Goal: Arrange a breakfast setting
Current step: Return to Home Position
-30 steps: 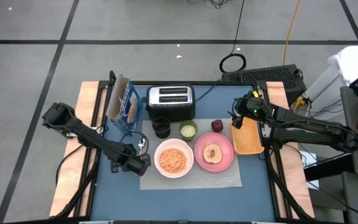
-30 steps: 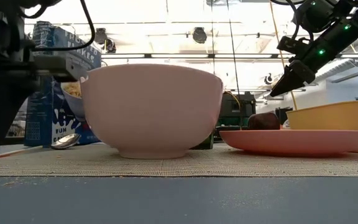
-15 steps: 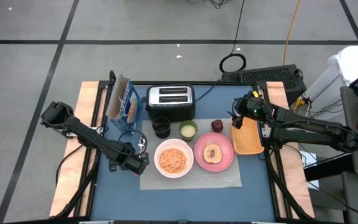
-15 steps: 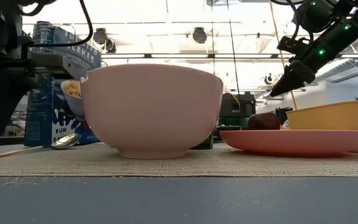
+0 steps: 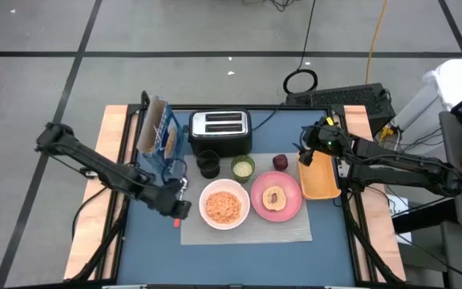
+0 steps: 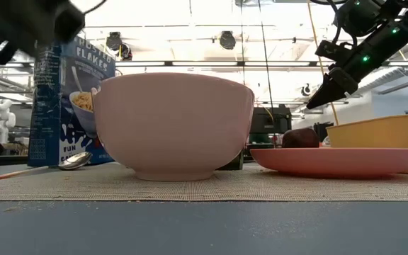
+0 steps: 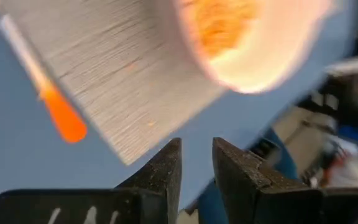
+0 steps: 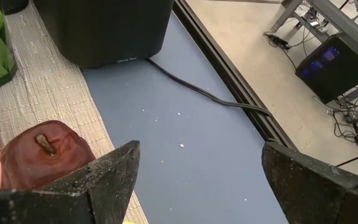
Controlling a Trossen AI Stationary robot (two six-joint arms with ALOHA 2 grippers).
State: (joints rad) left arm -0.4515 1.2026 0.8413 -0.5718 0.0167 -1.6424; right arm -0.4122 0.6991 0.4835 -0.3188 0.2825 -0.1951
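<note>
The red-handled spoon lies along the left edge of the grey mat, next to the white bowl of cereal; it also shows in the low view. The pink plate, green cup and black cup stand on the mat. The blue cereal box stands upright at the far left. My left gripper hangs above the spoon, empty, with a narrow gap between its fingers. My right gripper is wide open and empty above a red apple.
A black-and-silver toaster stands behind the cups, its cord running off the far edge. An orange tray lies right of the plate. Bare blue table shows near the front edge and left of the mat.
My left gripper has risen from table height beside the spoon to well above it, and its arm has swung up and toward the table's left. The spoon has stayed lying on the mat's left edge. My right arm has kept still.
</note>
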